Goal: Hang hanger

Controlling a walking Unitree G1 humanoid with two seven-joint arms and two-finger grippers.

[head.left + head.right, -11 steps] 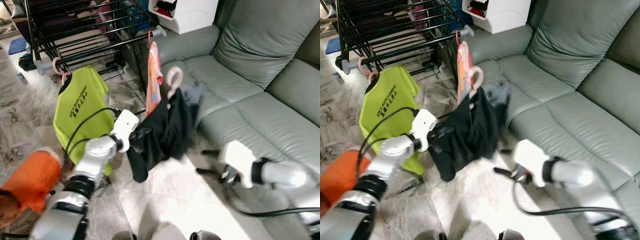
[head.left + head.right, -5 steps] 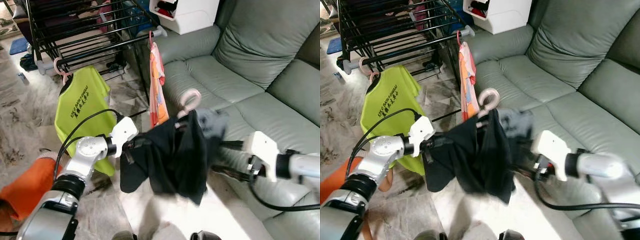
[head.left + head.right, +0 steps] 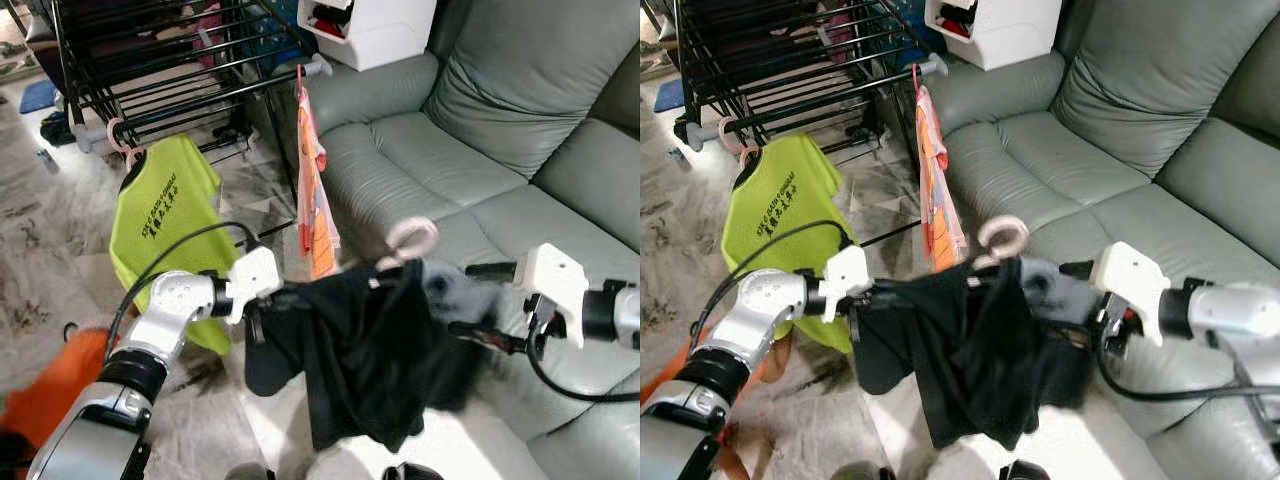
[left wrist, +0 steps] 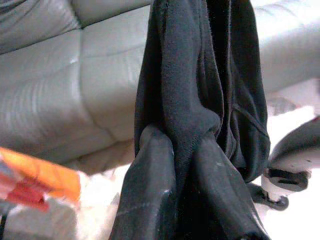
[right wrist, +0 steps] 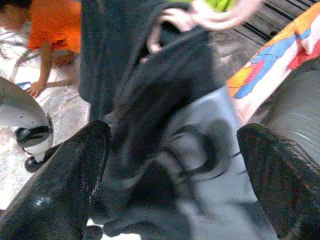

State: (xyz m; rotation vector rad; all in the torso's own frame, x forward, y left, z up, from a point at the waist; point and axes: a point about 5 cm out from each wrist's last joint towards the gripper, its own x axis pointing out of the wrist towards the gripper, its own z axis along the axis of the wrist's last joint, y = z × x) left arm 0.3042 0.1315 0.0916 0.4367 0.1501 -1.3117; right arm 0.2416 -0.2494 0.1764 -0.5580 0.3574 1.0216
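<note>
1. The hanger (image 3: 1001,238) is mostly buried under a black garment (image 3: 975,345); only its pale pink hook stands clear above the cloth, in front of the grey-green sofa (image 3: 1110,120).
2. The left gripper (image 4: 172,165) is clamped on one end of the black garment; in the left wrist view its two black fingers (image 4: 150,185) pinch a thick fold of cloth, and their tips are in full view.
3. The right gripper (image 5: 175,165) stands with its fingers spread wide on either side of the garment's grey patch; the cloth covers the space between them, so contact cannot be judged.
4. The drying rack (image 3: 150,60) is cut off at the top of the head views. A lime-green shirt (image 3: 160,225) and an orange patterned garment (image 3: 312,190) hang from its near rail.
5. An orange-clothed person (image 5: 52,27) shows on the floor, partly hidden, in the right wrist view.
6. Compared with half a second ago, the hanger's hook sits farther toward the sofa and slightly lower, the black garment is stretched wider between the two arms, and the right arm has drawn back toward the sofa.
</note>
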